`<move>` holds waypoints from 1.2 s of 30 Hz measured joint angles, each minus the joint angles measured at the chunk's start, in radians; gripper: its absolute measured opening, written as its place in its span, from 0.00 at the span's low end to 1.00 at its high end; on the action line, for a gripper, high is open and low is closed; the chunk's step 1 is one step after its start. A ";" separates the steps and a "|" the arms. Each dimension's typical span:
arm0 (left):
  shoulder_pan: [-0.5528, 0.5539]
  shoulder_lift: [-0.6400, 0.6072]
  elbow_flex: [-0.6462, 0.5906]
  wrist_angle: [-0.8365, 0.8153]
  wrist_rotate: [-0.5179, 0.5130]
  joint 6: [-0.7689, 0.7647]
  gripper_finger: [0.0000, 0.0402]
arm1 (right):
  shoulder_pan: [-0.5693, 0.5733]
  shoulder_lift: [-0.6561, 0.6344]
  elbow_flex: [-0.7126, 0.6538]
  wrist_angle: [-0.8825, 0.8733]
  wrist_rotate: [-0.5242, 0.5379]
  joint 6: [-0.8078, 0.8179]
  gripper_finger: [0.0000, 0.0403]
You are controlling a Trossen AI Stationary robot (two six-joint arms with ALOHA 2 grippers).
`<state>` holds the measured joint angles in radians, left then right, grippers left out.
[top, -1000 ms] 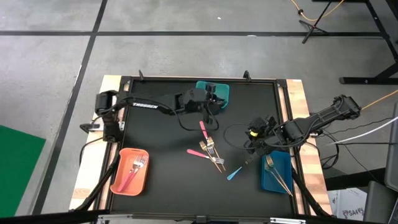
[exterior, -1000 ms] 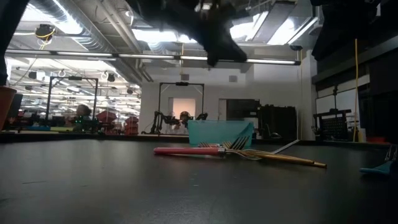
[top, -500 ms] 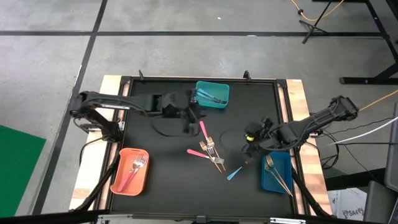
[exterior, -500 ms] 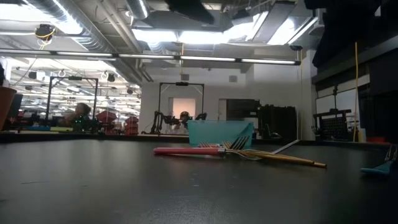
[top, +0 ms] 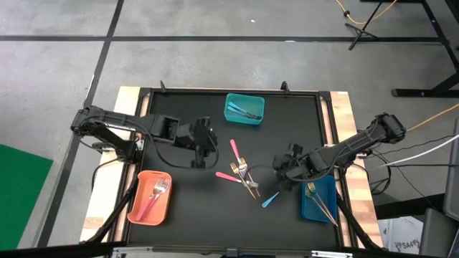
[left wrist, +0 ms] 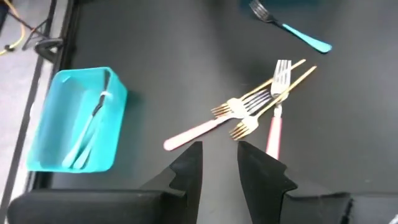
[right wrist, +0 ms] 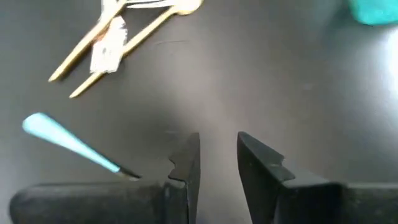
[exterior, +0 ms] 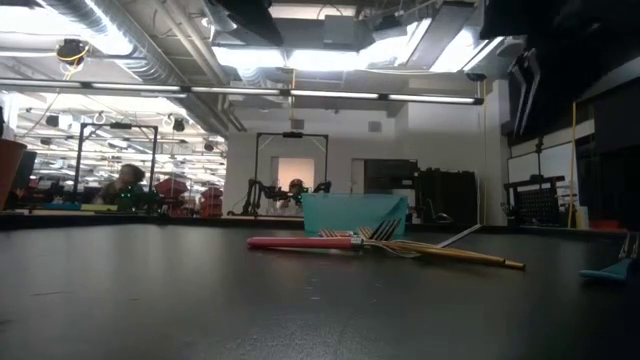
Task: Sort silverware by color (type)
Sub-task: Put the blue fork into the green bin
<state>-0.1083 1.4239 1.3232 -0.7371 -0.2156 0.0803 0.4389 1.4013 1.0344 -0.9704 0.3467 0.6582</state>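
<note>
table (top: 186, 208) | left gripper (top: 210, 141) empty, fingers slightly parted, left of pile | right gripper (top: 281, 169) empty, slightly parted, right of pile | silverware (top: 242, 172) crossed mid-table | light-blue fork (top: 270, 199) apart

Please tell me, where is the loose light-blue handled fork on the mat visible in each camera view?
High view: light-blue fork lies alone, lower right of the fork pile.
Low view: only its handle tip shows at the right edge.
Left wrist view: at the picture's top, beyond the pile.
Right wrist view: its handle is beside the fingers.
Shared landmark: the crossed pink and gold forks.
</note>
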 joint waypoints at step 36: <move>-0.032 0.002 -0.356 0.447 0.000 -0.026 0.24 | 0.000 0.338 0.000 0.182 -0.477 -0.354 0.24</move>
<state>-0.1402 1.4258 0.9676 -0.2897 -0.2161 0.0544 0.4392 1.7393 1.0344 -0.7887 -0.1298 0.3038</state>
